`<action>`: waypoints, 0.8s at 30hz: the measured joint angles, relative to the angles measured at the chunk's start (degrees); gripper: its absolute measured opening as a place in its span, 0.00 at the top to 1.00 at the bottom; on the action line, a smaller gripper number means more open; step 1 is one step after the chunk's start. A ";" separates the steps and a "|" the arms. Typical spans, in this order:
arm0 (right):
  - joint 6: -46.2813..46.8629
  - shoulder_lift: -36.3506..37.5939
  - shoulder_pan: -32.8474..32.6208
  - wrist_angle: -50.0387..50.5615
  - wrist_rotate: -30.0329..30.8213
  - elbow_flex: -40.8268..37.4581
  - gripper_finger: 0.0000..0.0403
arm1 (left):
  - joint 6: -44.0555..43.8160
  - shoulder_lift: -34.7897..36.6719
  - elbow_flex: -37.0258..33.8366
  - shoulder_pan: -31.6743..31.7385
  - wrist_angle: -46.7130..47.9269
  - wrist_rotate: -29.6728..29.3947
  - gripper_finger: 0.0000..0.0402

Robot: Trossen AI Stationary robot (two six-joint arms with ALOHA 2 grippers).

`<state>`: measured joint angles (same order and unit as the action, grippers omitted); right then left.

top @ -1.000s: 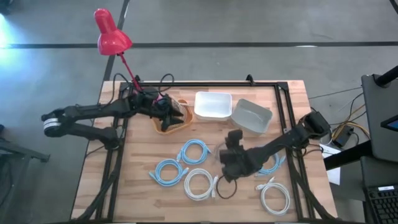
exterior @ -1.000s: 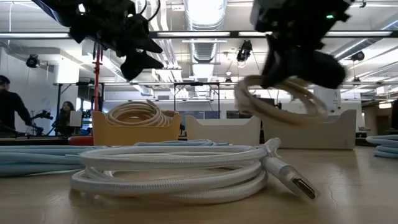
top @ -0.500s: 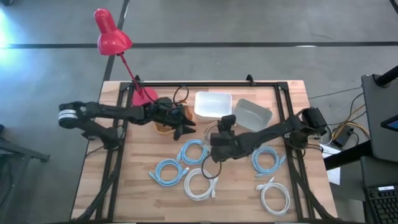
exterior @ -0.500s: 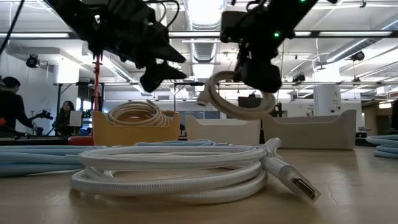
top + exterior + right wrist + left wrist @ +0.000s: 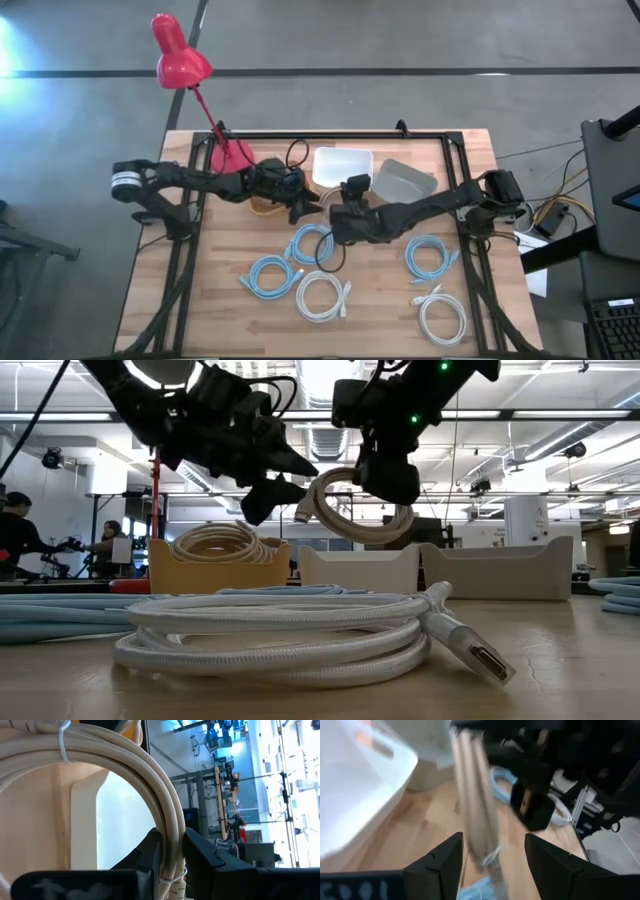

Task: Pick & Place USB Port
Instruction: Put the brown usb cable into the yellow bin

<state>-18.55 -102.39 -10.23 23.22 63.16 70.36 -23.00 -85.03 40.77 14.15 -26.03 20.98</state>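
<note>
A beige cable coil (image 5: 350, 530), bound with thin ties, hangs in the air above the middle of the table, and my right gripper (image 5: 385, 475) is shut on it. My left gripper (image 5: 288, 492) is open beside the coil, toward the table's left. In the left wrist view its two fingers stand on either side of the coil's strands (image 5: 475, 810) without clear touch. Behind the left gripper an orange bin (image 5: 262, 206) holds more beige coils (image 5: 215, 543). My right gripper pinches the coil's bundled strands (image 5: 169, 832) between its two fingers (image 5: 150, 851), lying across the strands. The coil is lifted clear of the table and hangs below the gripper as an upright ring (image 5: 330, 520), with a plug end (image 5: 300, 513) pointing toward the left gripper.
A white bin (image 5: 342, 168) and a grey bin (image 5: 405, 186) stand at the far side. Blue coils (image 5: 272, 275) and white coils (image 5: 322, 297) lie on the near half, one white coil (image 5: 280, 630) close before the low camera. A red lamp (image 5: 180, 55) stands at the far left corner.
My right gripper has carried the beige coil from the near middle of the table up and toward the far left, close to the left gripper. My left gripper has moved from over the orange bin toward the table's right, until its open fingers flank the coil.
</note>
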 joint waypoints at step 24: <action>3.17 -0.09 0.38 -7.18 -0.63 0.12 0.74 | 6.55 -0.64 0.20 0.03 -4.21 -1.88 0.91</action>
<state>-15.38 -102.48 -9.85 16.04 62.52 70.48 -16.46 -85.67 40.97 14.18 -30.24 19.10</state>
